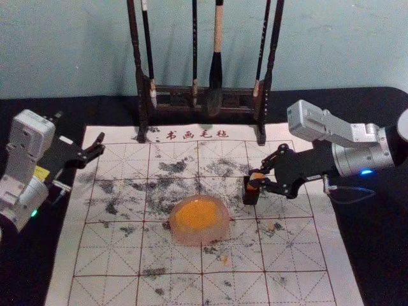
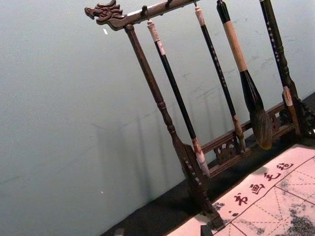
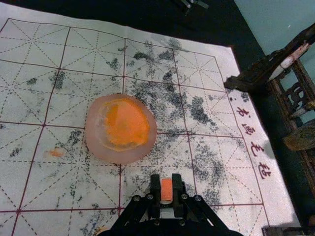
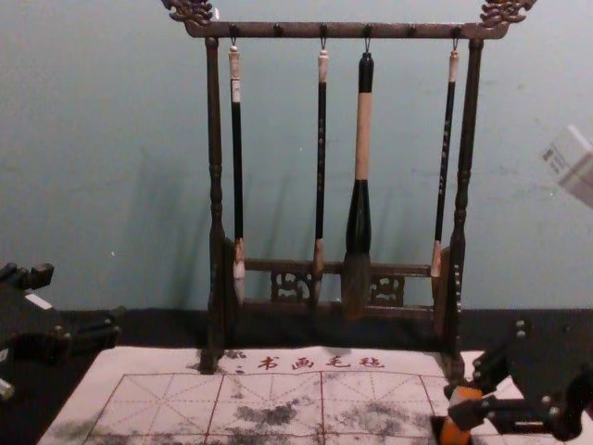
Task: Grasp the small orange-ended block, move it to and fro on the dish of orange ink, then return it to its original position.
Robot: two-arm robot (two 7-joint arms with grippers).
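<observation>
In the head view my right gripper is at the right of the mat, shut on the small orange block. Right beneath the block is a small black holder; whether the block's lower end is inside it I cannot tell. From the right wrist, the gripper has the block's orange end between its two fingers. The dish of orange ink lies left of the holder and closer to me. My left gripper stands open over the mat's far left edge; the left wrist view catches its fingertips.
A dark wooden rack with several hanging brushes stands at the mat's far edge, its right foot not far behind my right gripper. The gridded mat, spotted with ink, covers the middle of the black table.
</observation>
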